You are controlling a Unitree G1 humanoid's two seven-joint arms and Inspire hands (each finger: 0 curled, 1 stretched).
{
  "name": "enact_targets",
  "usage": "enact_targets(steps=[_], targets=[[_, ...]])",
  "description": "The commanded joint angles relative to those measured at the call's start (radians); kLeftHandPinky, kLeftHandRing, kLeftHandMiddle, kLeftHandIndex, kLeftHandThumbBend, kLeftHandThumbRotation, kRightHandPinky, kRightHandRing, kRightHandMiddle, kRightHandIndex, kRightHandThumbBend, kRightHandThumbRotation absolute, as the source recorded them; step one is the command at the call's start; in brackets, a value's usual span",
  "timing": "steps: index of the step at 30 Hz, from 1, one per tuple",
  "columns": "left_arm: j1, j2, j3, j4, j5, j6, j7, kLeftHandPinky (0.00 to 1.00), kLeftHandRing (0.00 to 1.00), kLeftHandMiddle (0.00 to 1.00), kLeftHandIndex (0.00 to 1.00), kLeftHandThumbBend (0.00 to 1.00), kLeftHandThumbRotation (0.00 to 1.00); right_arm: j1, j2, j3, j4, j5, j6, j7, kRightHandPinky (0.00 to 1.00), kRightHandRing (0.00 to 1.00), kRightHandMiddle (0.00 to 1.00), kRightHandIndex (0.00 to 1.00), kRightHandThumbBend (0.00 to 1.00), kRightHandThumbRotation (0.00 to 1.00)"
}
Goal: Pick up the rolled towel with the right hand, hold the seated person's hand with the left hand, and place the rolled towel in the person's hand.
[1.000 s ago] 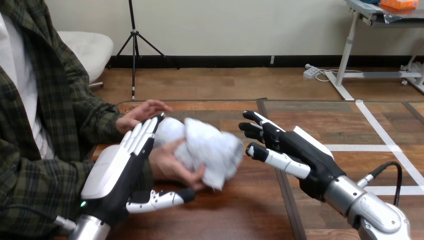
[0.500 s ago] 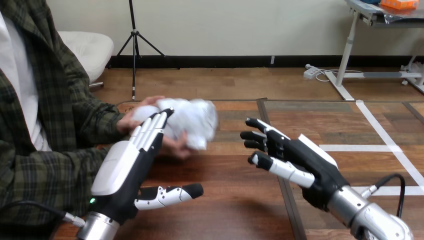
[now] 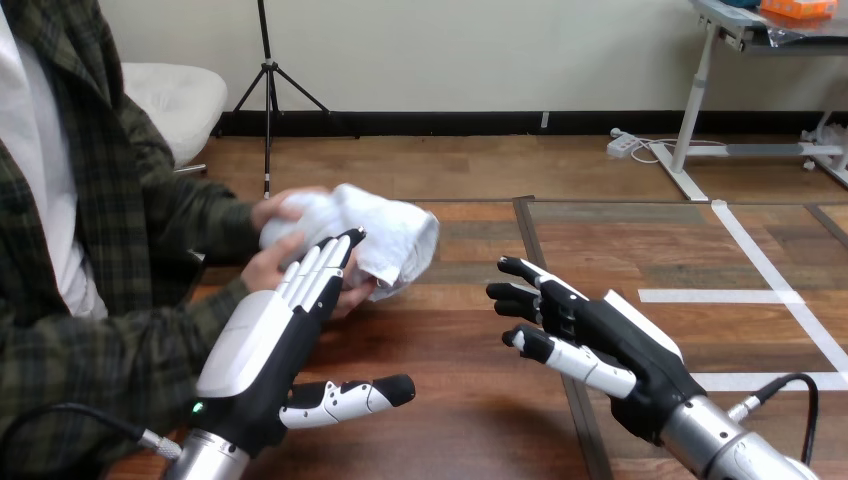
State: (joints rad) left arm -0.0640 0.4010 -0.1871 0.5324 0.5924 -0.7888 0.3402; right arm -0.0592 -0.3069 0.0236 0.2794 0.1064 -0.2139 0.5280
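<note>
The white rolled towel (image 3: 375,230) is held above the table's left part in both of the person's hands (image 3: 268,262), one over it and one under it. My left hand (image 3: 275,345) stands open in front of them, fingers straight and pointing up toward the towel, thumb stretched out to the right; its fingertips overlap the person's lower hand in the view, and I cannot tell whether they touch. My right hand (image 3: 590,335) hovers open at the right, fingers spread and pointing left, with a clear gap to the towel.
The wooden table (image 3: 470,400) runs across the view, with a dark seam down its middle and white tape lines (image 3: 760,255) at the right. The person's sleeved arms come in from the left edge.
The person has drawn the towel up and left, away from my hands, and now grips it with both hands. My right hand has pulled back down and right. My left hand still overlaps the person's hand in the view.
</note>
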Motion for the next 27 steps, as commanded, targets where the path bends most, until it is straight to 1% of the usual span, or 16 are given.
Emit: enact_targets(steps=[1, 3, 5, 7, 9, 12, 16, 18, 19, 23, 27], targets=[[-0.078, -0.034, -0.012, 0.038, -0.067, -0.046, -0.03, 1.0, 1.0, 1.0, 1.0, 1.0, 0.92, -0.028, 0.021, -0.04, 0.008, 0.027, -0.058, -0.024, 0.83, 0.91, 0.9, 0.95, 1.0, 0.65], [-0.087, -0.046, -0.013, 0.062, -0.103, -0.063, -0.058, 1.0, 1.0, 1.0, 1.0, 1.0, 0.91, -0.033, 0.024, -0.042, 0.021, 0.03, -0.069, -0.029, 0.84, 0.91, 0.89, 0.95, 1.0, 0.66], [-0.087, -0.061, -0.018, 0.079, -0.161, -0.087, -0.105, 1.0, 1.0, 1.0, 1.0, 1.0, 0.91, -0.028, 0.03, -0.045, 0.018, 0.036, -0.078, -0.036, 0.84, 0.9, 0.89, 0.95, 1.0, 0.66], [-0.095, -0.073, -0.02, 0.1, -0.195, -0.108, -0.135, 1.0, 1.0, 1.0, 1.0, 1.0, 0.9, -0.028, 0.034, -0.046, 0.018, 0.037, -0.085, -0.043, 0.84, 0.9, 0.89, 0.94, 1.0, 0.67], [-0.107, -0.082, -0.02, 0.121, -0.212, -0.125, -0.153, 1.0, 1.0, 1.0, 1.0, 1.0, 0.9, -0.032, 0.035, -0.046, 0.023, 0.035, -0.092, -0.048, 0.83, 0.9, 0.88, 0.94, 1.0, 0.67], [-0.123, -0.098, -0.022, 0.159, -0.255, -0.164, -0.196, 1.0, 1.0, 1.0, 1.0, 1.0, 0.91, -0.032, 0.038, -0.048, 0.029, 0.032, -0.121, -0.048, 0.83, 0.89, 0.88, 0.94, 1.0, 0.68], [-0.139, -0.122, -0.023, 0.208, -0.315, -0.22, -0.255, 1.0, 1.0, 1.0, 1.0, 1.0, 0.92, -0.028, 0.04, -0.051, 0.038, 0.028, -0.173, -0.043, 0.83, 0.89, 0.88, 0.93, 1.0, 0.69], [-0.145, -0.132, -0.02, 0.229, -0.339, -0.237, -0.279, 1.0, 1.0, 1.0, 1.0, 1.0, 0.93, -0.031, 0.04, -0.051, 0.045, 0.027, -0.191, -0.043, 0.82, 0.89, 0.88, 0.93, 1.0, 0.68], [-0.141, -0.141, -0.021, 0.233, -0.361, -0.245, -0.298, 1.0, 1.0, 1.0, 1.0, 1.0, 0.93, -0.025, 0.041, -0.053, 0.038, 0.03, -0.2, -0.043, 0.82, 0.89, 0.88, 0.93, 1.0, 0.68], [-0.144, -0.163, -0.016, 0.263, -0.419, -0.27, -0.355, 1.0, 1.0, 1.0, 1.0, 1.0, 0.94, -0.02, 0.045, -0.057, 0.034, 0.038, -0.22, -0.047, 0.82, 0.89, 0.88, 0.93, 1.0, 0.68], [-0.14, -0.179, -0.008, 0.28, -0.449, -0.284, -0.388, 1.0, 1.0, 1.0, 1.0, 1.0, 0.96, -0.014, 0.048, -0.061, 0.026, 0.043, -0.238, -0.053, 0.82, 0.89, 0.88, 0.93, 1.0, 0.68]])
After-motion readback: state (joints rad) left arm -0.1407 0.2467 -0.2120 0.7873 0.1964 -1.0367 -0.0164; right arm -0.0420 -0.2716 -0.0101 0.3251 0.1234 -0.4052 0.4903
